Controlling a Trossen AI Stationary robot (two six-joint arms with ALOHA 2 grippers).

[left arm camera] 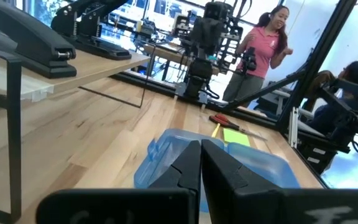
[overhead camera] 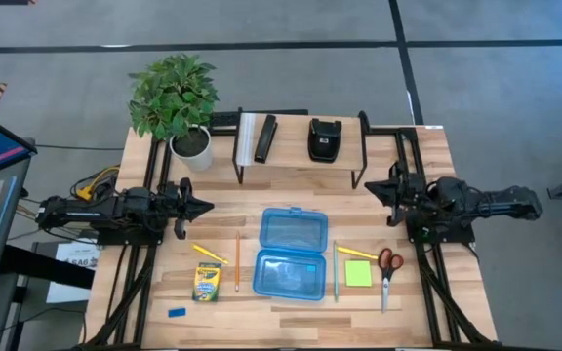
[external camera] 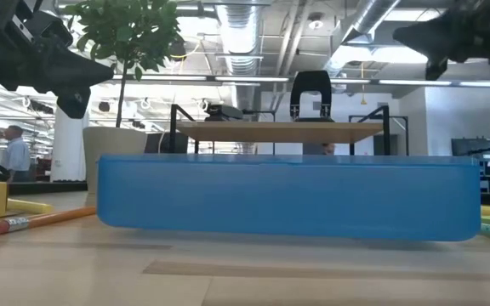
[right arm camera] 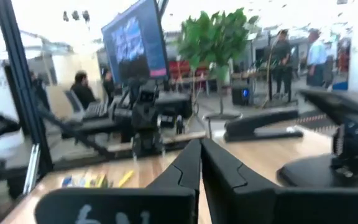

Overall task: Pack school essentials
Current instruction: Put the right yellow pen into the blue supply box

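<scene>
A blue pencil case (overhead camera: 291,252) lies open and flat on the table's middle. To its left lie a yellow pencil (overhead camera: 209,253), an orange pencil (overhead camera: 237,261), a yellow-green crayon box (overhead camera: 206,281) and a small blue eraser (overhead camera: 177,312). To its right lie a teal pen (overhead camera: 336,271), another yellow pencil (overhead camera: 356,253), a lime-green sticky-note pad (overhead camera: 358,273) and orange-handled scissors (overhead camera: 387,273). My left gripper (overhead camera: 208,206) hangs shut above the table, left of the case. My right gripper (overhead camera: 369,190) hangs shut above the table near the shelf's right leg. Neither touches anything.
A low wooden shelf (overhead camera: 301,161) on black legs stands at the far side and carries a white bar (overhead camera: 246,137), a black stapler (overhead camera: 264,137) and a black hole punch (overhead camera: 324,139). A potted plant (overhead camera: 176,97) stands at the far left corner. People show in the room behind.
</scene>
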